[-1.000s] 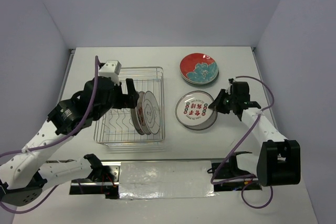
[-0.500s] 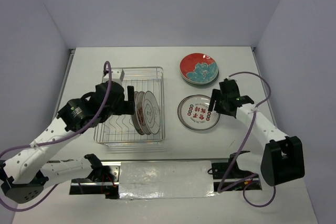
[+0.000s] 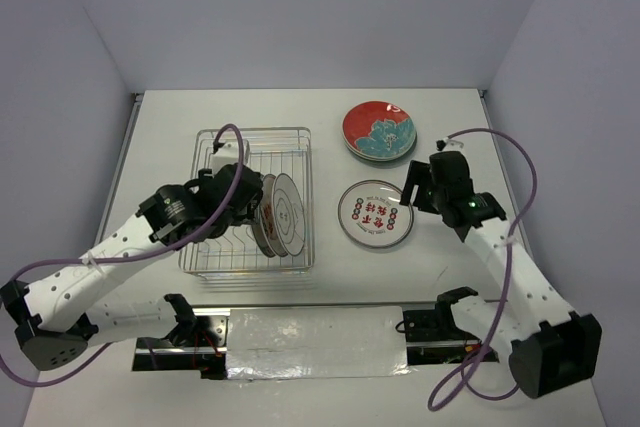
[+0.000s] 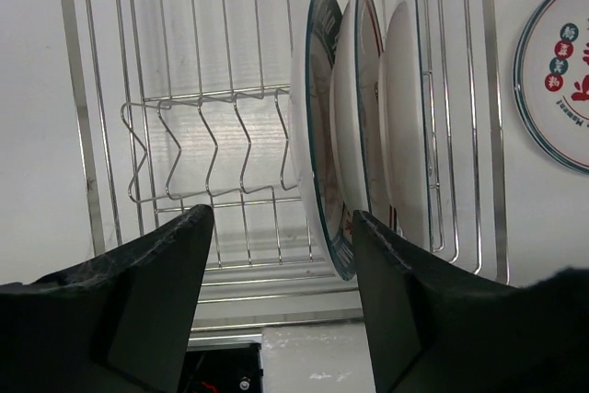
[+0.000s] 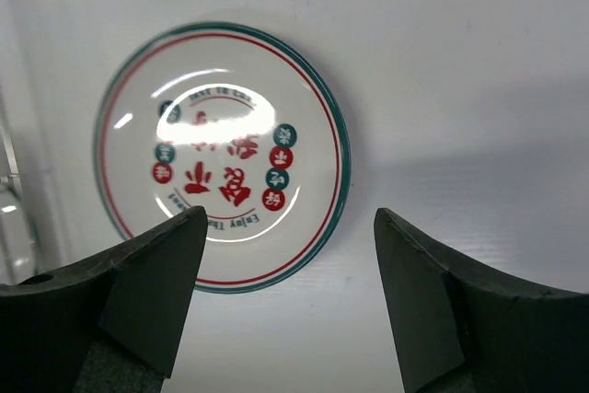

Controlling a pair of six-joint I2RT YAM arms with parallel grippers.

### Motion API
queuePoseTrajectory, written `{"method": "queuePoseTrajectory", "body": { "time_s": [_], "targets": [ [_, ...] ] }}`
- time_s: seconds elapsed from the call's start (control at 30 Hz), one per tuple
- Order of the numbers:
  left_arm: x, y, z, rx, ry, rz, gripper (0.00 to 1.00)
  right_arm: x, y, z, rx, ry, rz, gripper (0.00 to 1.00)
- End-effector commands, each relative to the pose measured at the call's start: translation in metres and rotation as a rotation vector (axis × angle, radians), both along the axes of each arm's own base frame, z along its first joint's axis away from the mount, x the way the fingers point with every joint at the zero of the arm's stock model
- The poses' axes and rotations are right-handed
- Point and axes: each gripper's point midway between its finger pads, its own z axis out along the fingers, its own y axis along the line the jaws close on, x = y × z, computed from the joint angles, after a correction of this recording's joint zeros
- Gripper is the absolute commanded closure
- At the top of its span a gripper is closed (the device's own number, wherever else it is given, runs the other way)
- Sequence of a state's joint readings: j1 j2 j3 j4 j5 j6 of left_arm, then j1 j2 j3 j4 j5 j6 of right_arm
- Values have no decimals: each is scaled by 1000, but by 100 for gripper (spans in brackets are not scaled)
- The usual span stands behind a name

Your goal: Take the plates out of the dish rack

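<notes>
L gripper [image 4: 279, 227] spread, empty, over dish rack [image 3: 250, 134], just left of 3 plates [image 4: 359, 108] standing on edge at rack's right end. R gripper [image 5: 290, 218] spread, empty, above white plate [image 5: 221, 154] w/ red characters, flat on table [image 3: 450, 117] right of rack. Red plates [image 3: 379, 132] stacked behind it.
</notes>
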State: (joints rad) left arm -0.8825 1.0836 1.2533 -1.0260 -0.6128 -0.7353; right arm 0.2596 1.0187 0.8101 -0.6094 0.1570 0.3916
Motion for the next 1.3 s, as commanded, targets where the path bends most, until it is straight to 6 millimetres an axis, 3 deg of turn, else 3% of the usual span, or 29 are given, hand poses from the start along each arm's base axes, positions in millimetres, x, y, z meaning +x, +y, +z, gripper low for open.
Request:
{"method": "queuePoseTrajectory", "body": {
  "time_s": [0.0,0.1,0.4,0.5,0.63,0.77,1.0,1.27],
  "targets": [
    [5,4,-6,23,-14,55,27,-2,3,39,43,-117,5,19],
    [7,5,-8,38,-19,74,30,-5,1,49,35,-127,10,19],
    [21,-5,-27,44,-42,94,39,-8,2,41,31,-108,25,19],
    [23,-2,-40,86,-23,127,46,-8,2,42,26,-107,27,19],
    [25,-5,-49,98,-9,142,65,-9,-1,45,13,-112,18,19],
    [29,-7,-33,69,-34,161,84,-10,-4,49,0,-116,9,19],
    [36,6,15,89,-109,235,100,-10,-3,55,-1,-118,14,19],
    [49,41,62,355,-159,326,100,-10,-5,74,-14,-147,23,19]
  ]
}}
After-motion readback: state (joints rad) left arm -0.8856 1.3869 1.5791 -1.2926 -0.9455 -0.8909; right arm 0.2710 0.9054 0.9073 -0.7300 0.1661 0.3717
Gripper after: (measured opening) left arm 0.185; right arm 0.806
